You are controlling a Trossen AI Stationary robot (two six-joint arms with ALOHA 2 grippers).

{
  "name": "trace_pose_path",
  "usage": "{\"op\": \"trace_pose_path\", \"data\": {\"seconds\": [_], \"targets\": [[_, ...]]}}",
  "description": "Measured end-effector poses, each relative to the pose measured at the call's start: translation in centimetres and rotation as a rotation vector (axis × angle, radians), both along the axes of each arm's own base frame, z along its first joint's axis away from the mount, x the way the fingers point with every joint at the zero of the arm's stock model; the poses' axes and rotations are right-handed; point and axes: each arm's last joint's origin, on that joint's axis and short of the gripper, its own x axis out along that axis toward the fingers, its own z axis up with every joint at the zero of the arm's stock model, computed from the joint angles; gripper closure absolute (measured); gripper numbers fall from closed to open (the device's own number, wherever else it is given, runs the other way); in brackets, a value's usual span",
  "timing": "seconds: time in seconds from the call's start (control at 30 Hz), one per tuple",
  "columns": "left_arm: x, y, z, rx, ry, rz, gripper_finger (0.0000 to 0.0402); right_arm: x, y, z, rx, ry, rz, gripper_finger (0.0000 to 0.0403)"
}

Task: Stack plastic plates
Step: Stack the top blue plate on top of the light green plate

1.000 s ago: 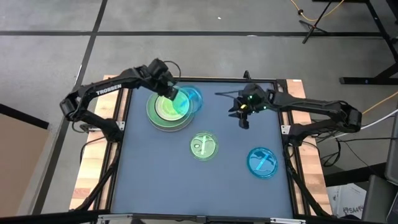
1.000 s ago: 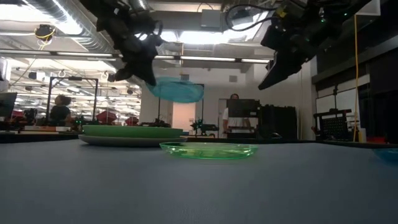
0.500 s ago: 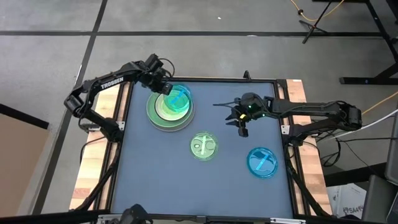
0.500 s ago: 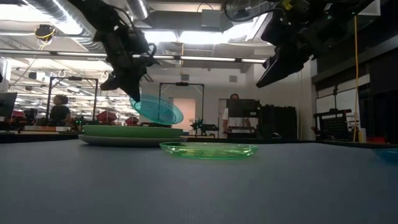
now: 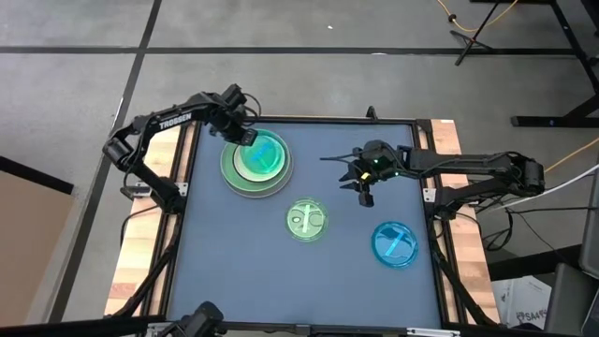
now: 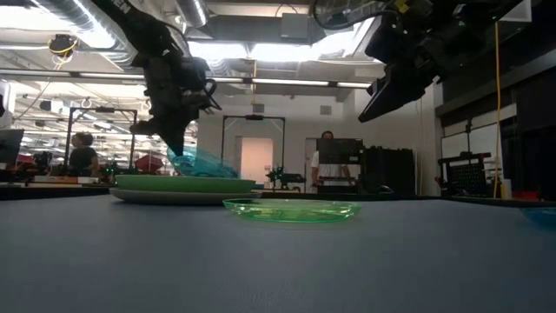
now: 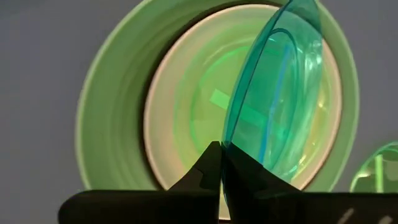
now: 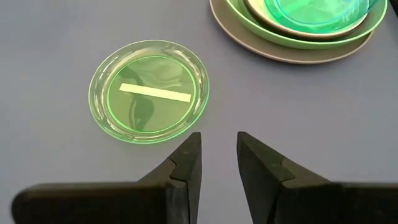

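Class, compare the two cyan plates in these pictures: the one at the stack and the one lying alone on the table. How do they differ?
The cyan plate at the stack is pinched at its rim by the shut left hand; the lone cyan plate is touched by nothing.
The first is tilted, its low edge on the stack of plates; the second lies flat on the table.
Both are small, round and translucent.

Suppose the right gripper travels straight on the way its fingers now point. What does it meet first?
Probably bare table: the right gripper, jaws open and empty, aims at the mat just short of the small green plate. Depth is unclear, so it might catch that plate's near rim.
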Motion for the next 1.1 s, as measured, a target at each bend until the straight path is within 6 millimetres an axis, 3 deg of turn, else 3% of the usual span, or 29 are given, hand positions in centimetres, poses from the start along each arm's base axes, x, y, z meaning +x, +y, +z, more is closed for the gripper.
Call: {"op": "trace_pose_path", "data": {"seconds": [0.6,1.1], "targets": [[1.2,-1.1,-0.1,0.117,0.129,-0.028,0.0396,0.0,0.0,0.0,0.0,0.0,0.0,0.0308],[1.5,-1.4,-0.1,0.124,0.137,-0.034,0.0319,0.0,0.0,0.0,0.0,0.0,0.0,0.0308]]}}
